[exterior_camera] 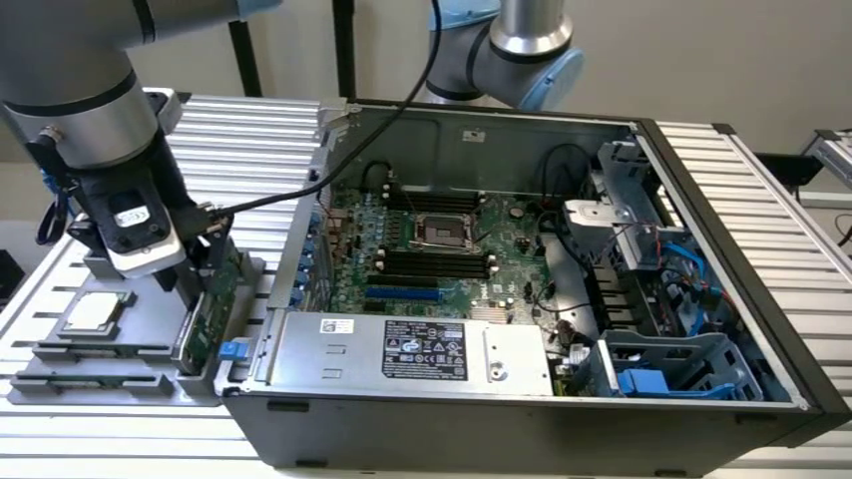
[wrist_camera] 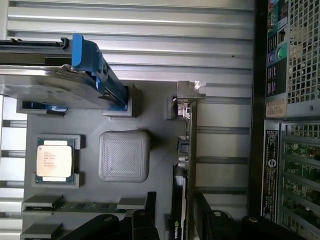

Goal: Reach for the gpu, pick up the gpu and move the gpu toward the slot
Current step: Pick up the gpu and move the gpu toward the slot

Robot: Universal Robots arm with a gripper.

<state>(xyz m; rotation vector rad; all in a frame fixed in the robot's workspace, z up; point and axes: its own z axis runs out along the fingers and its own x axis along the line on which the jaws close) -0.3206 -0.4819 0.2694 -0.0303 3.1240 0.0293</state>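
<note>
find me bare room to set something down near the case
Bare ribbed table on the exterior view's right of the case, and nearer the camera than the tray. The tray itself is crowded: processor, gpu, hard drive.

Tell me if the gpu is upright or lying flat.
Upright: the gpu stands on its long edge in the gray holder, outside the case.

The arm (exterior_camera: 83, 120) hides much of the gpu (exterior_camera: 200, 327).
</note>
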